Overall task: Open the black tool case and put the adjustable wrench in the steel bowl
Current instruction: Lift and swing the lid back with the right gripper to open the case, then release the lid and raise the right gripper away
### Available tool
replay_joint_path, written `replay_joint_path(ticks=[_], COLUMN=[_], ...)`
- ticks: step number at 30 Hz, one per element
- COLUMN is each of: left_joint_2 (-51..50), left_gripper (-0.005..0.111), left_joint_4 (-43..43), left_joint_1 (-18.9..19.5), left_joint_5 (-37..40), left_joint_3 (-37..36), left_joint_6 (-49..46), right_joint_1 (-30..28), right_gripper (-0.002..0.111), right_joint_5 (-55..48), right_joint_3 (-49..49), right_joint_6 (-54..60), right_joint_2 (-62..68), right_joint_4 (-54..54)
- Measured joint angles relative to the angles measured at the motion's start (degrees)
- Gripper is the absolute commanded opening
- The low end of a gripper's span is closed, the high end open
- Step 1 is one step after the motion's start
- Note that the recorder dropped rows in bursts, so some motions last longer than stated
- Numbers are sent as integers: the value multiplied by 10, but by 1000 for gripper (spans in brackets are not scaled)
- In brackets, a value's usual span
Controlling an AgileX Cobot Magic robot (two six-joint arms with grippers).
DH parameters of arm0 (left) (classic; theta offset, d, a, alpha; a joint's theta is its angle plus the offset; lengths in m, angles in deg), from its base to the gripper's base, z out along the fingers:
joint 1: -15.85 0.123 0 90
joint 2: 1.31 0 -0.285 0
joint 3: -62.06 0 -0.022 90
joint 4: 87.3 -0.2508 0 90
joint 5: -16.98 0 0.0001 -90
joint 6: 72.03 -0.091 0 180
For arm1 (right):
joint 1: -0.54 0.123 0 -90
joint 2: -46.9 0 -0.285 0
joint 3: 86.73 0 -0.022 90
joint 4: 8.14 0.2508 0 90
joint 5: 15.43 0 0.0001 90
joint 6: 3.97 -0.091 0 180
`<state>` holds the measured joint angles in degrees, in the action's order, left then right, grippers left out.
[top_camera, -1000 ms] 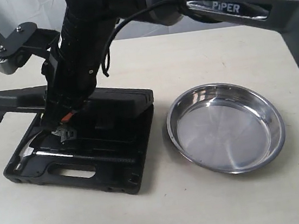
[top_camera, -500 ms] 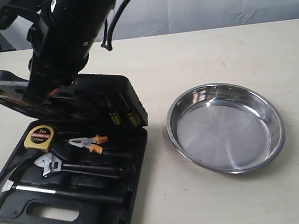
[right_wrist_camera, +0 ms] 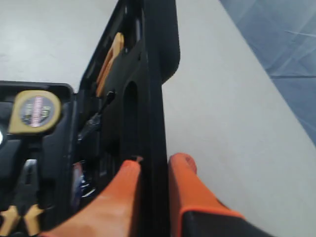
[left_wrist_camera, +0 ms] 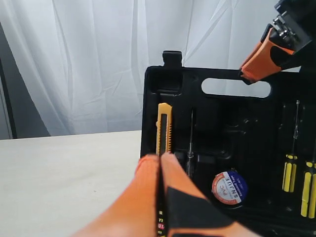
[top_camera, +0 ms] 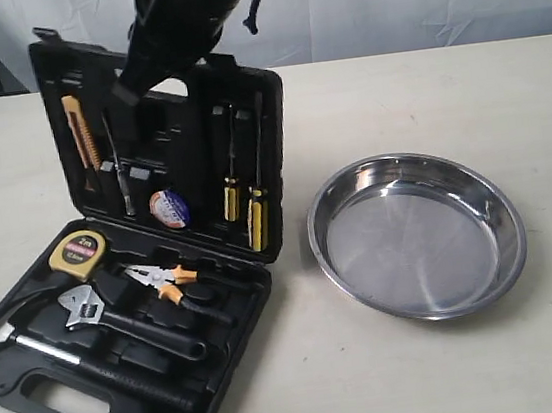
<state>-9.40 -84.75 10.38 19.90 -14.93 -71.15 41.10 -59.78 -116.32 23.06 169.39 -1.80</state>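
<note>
Black tool case sat open on desk, lid standing about upright. Right claw was clenched on the lid's top edge, one orange finger inside the lid and the other outside. Left claw was clenched with nothing in it, fingers pressed together, and faced the inner side of the lid near the yellow utility knife. Adjustable wrench lay in the case base, well below the right claw, untouched, with its silver head toward the tape measure. Orange-handled pliers lay just beside it and the hammer on its other side. Steel bowl sat on the desk beside the case, well apart from both claws, with nothing in it. Two yellow-handled screwdrivers and a tape roll sat in the lid below the right claw.
</note>
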Motion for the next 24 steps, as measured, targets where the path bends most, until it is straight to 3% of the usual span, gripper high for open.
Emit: replay_joint_path(ticks=[12, 17, 20, 24], left_joint_2=[0, 0, 0, 0], left_gripper=[0, 0, 0, 0], left_joint_4=[0, 0, 0, 0], left_joint_1=[0, 0, 0, 0], left_joint_5=[0, 0, 0, 0], left_joint_3=[0, 0, 0, 0], left_joint_6=[0, 0, 0, 0], right_joint_1=[-67, -69, -69, -67], right_gripper=[0, 25, 47, 50], right_joint_5=[117, 129, 142, 147], right_joint_3=[-2, -2, -2, -2], right_joint_6=[-2, -2, -8, -31], right_joint_2=[97, 103, 103, 103], right_joint_4=[-92, -97, -93, -90])
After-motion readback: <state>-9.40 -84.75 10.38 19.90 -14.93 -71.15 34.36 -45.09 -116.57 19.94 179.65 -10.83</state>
